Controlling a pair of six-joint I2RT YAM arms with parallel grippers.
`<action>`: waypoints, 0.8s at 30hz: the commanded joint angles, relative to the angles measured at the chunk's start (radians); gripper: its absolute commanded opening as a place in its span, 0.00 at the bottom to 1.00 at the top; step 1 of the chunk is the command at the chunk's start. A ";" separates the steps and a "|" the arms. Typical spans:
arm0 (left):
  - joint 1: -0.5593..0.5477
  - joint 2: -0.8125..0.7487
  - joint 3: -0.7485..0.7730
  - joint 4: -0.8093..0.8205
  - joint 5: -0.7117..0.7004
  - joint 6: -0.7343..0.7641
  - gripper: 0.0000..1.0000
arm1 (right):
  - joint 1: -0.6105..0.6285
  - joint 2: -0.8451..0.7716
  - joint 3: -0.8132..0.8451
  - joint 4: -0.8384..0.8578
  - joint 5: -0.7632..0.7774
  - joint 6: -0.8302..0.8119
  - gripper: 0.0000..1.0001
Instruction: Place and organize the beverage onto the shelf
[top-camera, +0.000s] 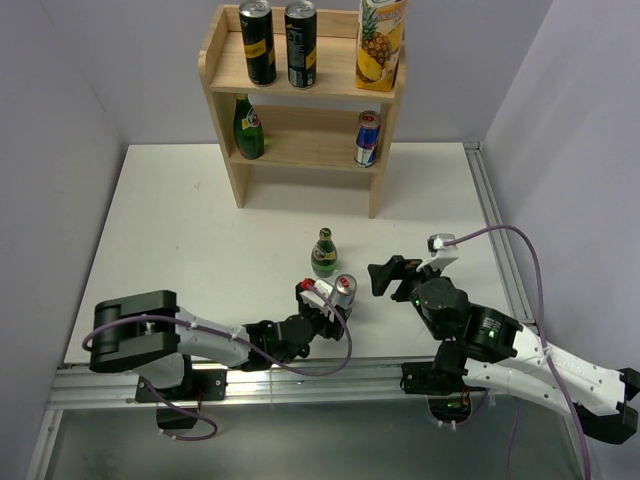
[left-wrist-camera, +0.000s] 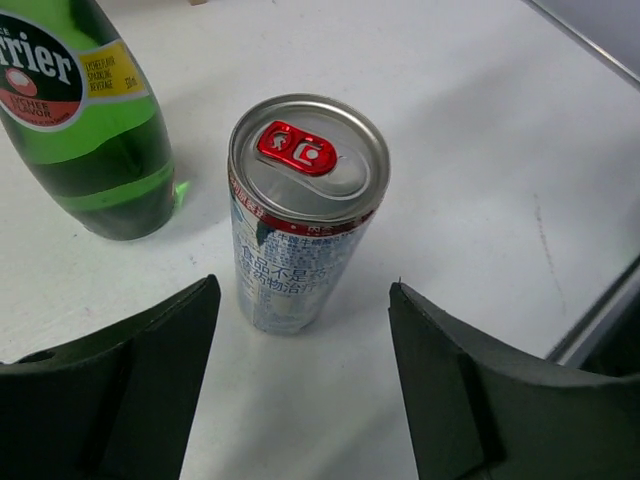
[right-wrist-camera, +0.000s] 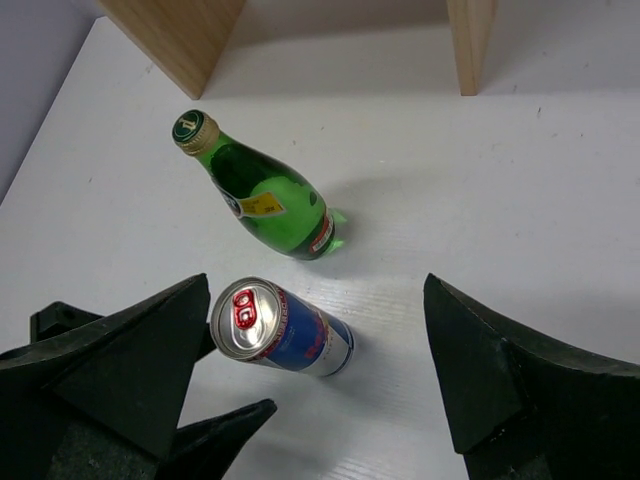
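The wooden shelf stands at the back. Two black cans stand on its top tier. A green bottle and a blue-and-silver can stand on the lower tier. On the table a second green bottle and a second slim can stand upright, close together. My left gripper is open and low, with the can just beyond its fingertips. My right gripper is open and empty, right of the can and above it.
A pineapple juice carton stands on the right of the top tier. The shelf's legs show at the top of the right wrist view. A metal rail runs along the table's right edge. Grey walls close in both sides.
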 joint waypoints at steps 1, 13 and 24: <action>-0.007 0.087 0.047 0.138 -0.099 0.022 0.74 | -0.003 -0.020 0.011 -0.014 0.031 0.014 0.94; 0.026 0.246 0.133 0.208 -0.079 0.037 0.71 | -0.004 -0.026 -0.006 -0.011 0.031 0.011 0.95; 0.127 0.339 0.175 0.246 -0.012 0.048 0.70 | -0.004 -0.020 -0.027 0.008 0.022 0.016 0.95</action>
